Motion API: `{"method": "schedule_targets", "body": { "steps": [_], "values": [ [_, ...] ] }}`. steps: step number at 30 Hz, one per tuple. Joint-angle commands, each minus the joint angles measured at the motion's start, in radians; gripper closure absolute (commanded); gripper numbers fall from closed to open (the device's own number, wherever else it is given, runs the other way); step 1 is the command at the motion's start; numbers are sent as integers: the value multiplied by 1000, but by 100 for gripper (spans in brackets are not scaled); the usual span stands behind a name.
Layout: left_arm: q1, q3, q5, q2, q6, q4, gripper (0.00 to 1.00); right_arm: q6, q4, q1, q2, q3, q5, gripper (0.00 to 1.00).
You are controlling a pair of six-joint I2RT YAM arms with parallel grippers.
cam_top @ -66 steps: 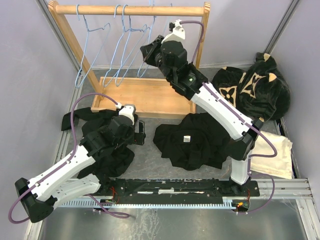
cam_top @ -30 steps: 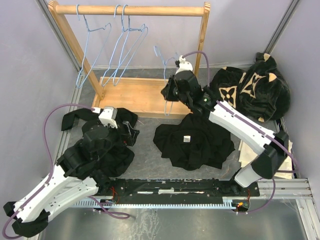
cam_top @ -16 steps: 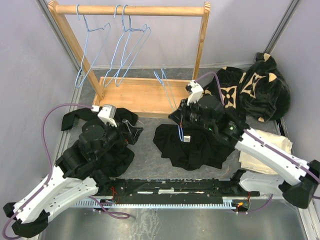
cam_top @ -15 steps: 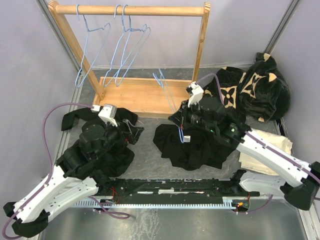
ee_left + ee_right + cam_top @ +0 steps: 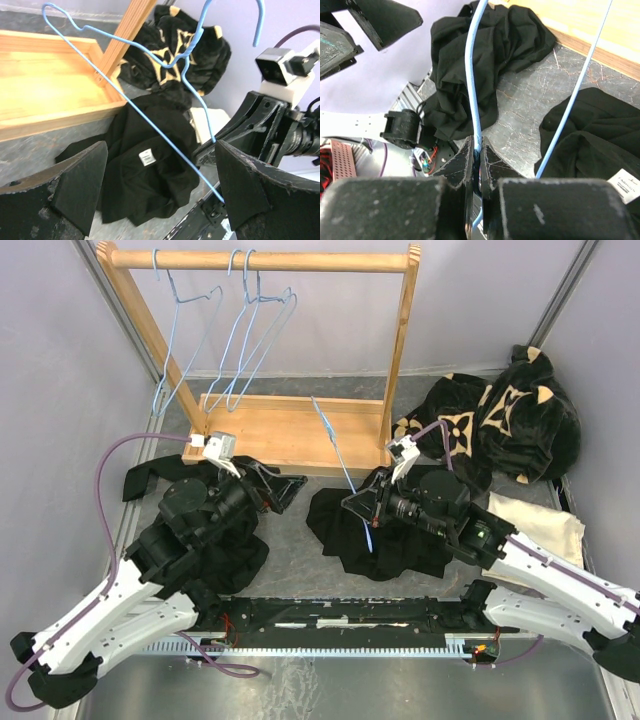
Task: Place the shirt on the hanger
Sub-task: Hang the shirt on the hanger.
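Above shirt (image 5: 127,182), R gripper (image 5: 477,150) clamps hanger (image 5: 472,75) wire; L gripper (image 5: 161,170) wide open, holding nothing.

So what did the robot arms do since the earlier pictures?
The right gripper took a hanger off the rack and carried it toward the near edge, over the shirt; it is shut on the wire. The left gripper, open, swung up toward the hanger. The shirt and the rack stayed put.
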State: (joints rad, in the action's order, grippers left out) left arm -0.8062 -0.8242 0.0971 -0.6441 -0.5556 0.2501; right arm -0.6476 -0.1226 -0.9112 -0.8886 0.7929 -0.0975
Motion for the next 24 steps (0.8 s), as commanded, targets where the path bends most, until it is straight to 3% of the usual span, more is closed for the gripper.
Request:
{"method": "schedule_targets", "body": {
  "steps": [1, 14, 24],
  "values": [
    [3, 18, -49, -45, -108, -218, 7, -71, 127, -30, 19, 5, 108, 100],
    [2, 16, -167, -228, -189, -424, 15, -113, 249, -136, -91, 33, 204, 100],
    [-3, 27, -214, -271, -211, -466, 45, -110, 297, -184, -123, 39, 228, 100]
  ]
}}
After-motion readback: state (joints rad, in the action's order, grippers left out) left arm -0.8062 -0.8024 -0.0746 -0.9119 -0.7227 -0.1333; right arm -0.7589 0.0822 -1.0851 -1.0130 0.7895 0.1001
